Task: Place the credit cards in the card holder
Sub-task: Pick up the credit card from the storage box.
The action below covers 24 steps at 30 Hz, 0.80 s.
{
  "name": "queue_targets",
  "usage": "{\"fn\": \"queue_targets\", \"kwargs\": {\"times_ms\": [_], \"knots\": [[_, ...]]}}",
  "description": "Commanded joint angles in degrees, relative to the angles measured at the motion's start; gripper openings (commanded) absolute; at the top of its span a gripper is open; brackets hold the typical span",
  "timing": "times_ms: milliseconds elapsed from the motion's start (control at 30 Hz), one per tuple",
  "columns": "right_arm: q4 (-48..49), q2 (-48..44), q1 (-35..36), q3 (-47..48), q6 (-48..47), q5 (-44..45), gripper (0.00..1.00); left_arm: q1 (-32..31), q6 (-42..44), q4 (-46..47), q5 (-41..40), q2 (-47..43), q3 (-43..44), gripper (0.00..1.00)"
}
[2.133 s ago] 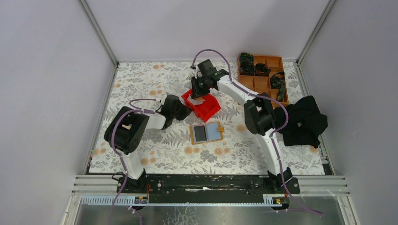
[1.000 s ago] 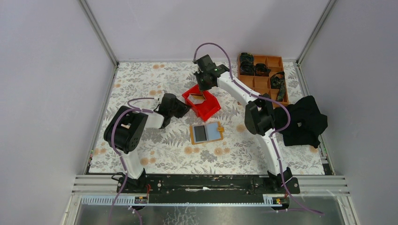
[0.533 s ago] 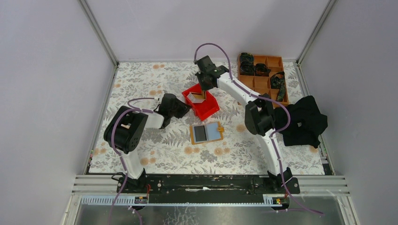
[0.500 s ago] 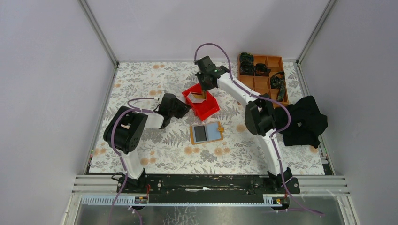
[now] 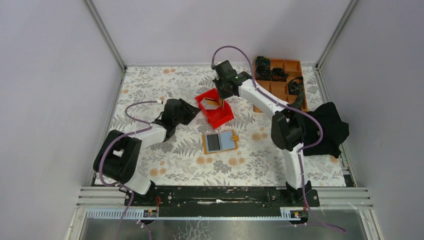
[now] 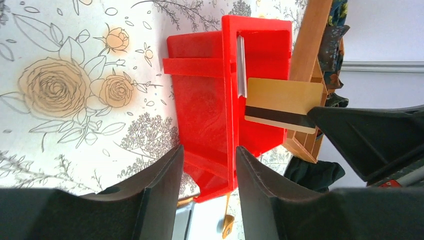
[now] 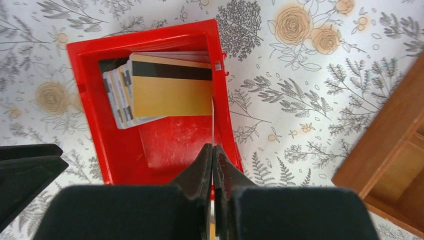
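The red bin (image 5: 220,119) is sitting near the middle of the floral tabletop (image 5: 150,85). The right arm is reaching over it from the 4 o'clock side, with the right fingers (image 7: 202,162) pressing together on a thin card. From the right wrist that card is showing only as a pale line, seen edge-on. From the left wrist it is showing as a gold card (image 6: 282,102) with a dark stripe, pinched by one end and reaching out past the bin's edge. Inside the bin, other credit cards (image 7: 120,100) are lying in a fanned stack, a second gold striped one on top and pale grey ones under it. The left fingers (image 6: 160,192) are standing spread at the bin's 9 o'clock side with nothing between them; whether they are touching it I cannot tell. The card holder (image 5: 220,141) is lying open and flat on the tabletop at 6 o'clock of the bin, near it but apart from it and from both sets of fingers. Its dark grey panel is facing 9 o'clock and its bluish panel 3 o'clock. An orange-brown compartment tray (image 5: 292,67) holding dark items is sitting at 2 o'clock of the bin, in the far corner. A black cloth (image 5: 327,127) is lying bunched at the tabletop's 3 o'clock edge.
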Motion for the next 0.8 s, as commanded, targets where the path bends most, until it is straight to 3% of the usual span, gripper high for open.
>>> {"fn": "queue_targets", "kwargs": {"times_ms": [0,200,333,533,767], "knots": [[3.68,-8.86,0.72,-2.21,-0.28,0.28,0.0,0.59,3.36,-4.54,-2.13,-5.94,-1.67,0.51],[2.87,-13.87,0.81,-3.95,-0.35,-1.2,0.0,0.57,9.72,-7.84,0.39,-11.74,-1.32,0.53],[0.87,-18.1,0.81,-6.02,-0.48,-4.73,0.0,0.58,15.11,-6.64,6.47,-14.17,-1.02,0.56],[-2.54,-27.45,0.81,-12.86,-0.42,-13.51,0.0,0.58,20.55,-2.93,21.9,-16.63,-1.07,0.59],[-0.28,-40.99,0.81,-28.69,4.13,-27.98,0.0,0.54,21.78,2.35,40.1,-19.17,-4.24,0.62]]}}
